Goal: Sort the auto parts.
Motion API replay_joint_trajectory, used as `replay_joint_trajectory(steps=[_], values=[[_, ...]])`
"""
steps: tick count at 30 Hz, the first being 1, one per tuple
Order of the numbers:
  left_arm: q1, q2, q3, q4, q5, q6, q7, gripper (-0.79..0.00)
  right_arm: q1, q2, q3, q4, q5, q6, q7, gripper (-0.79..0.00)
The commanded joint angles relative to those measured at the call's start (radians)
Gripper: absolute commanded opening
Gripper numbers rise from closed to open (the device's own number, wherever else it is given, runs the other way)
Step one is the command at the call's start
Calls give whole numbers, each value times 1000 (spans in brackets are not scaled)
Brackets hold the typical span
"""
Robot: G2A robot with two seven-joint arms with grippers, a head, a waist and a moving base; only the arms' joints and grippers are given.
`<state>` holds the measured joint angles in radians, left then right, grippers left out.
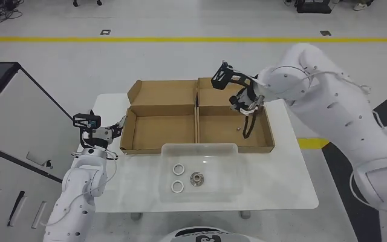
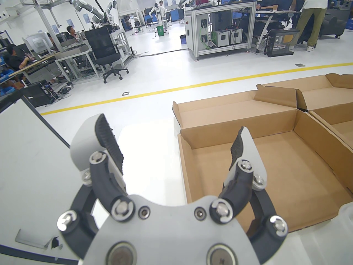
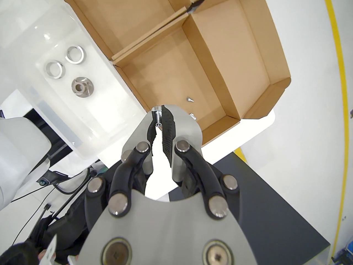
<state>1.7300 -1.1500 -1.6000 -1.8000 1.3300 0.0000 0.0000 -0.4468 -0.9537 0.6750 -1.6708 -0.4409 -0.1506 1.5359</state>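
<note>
Cardboard right box (image 3: 171,64) holds two small screws (image 3: 189,99); right pincer (image 3: 158,119) is clamped on what looks like a threaded bolt (image 3: 156,114), over that box; left box (image 2: 275,166) yet to receive a part; left pincer (image 2: 173,135) stands apart beside it; clear tray (image 1: 227,181) on bench (image 1: 290,181) holds two rings (image 3: 74,54) and a flanged hub (image 3: 81,86), unsorted; roughly half done, I'd judge; no legible print on boxes or parts.

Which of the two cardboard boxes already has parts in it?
The box by the right gripper: two small screws lie on its floor. The other box, by the left gripper, has a bare floor.
</note>
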Motion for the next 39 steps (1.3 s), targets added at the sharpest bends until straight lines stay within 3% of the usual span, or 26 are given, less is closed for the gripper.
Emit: replay_joint_trajectory(steps=[1,19,39], values=[[0,0,0,0,0,0,0,0,1,-4,-24,29,-20,0,0,-785],[0,0,0,0,0,0,0,0,-52,-48,-176,197,-322,45,-72,-785],[0,0,0,0,0,0,0,0,-135,-80,-187,257,-263,28,-117,-785]])
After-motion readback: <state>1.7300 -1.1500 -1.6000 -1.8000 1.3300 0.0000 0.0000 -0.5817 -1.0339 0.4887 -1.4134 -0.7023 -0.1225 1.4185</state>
